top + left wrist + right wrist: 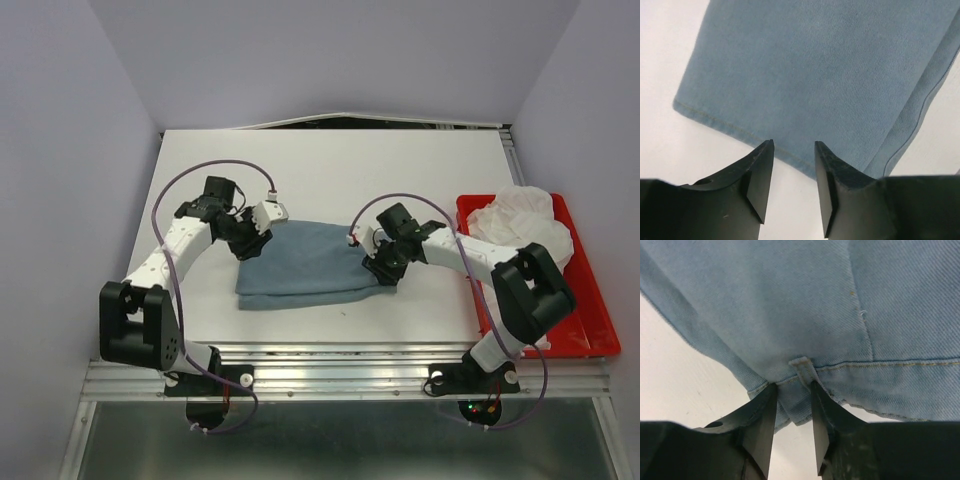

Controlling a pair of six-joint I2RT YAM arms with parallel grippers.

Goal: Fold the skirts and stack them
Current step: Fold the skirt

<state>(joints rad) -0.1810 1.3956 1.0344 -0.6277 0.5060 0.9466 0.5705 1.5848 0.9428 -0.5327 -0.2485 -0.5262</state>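
At skirt (310, 262) left end, left gripper (794, 150) released, empty; right gripper (794, 390) parted astride right end; long axis runs between them.

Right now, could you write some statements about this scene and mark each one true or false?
1. The folded skirt lies on the table between the left gripper and the right gripper. True.
2. The red tray stands at the table's left side. False: it stands at the right.
3. The left gripper is clamped on the skirt. False: its jaws stand open, short of the hem.
4. The red tray holds white crumpled material. True.
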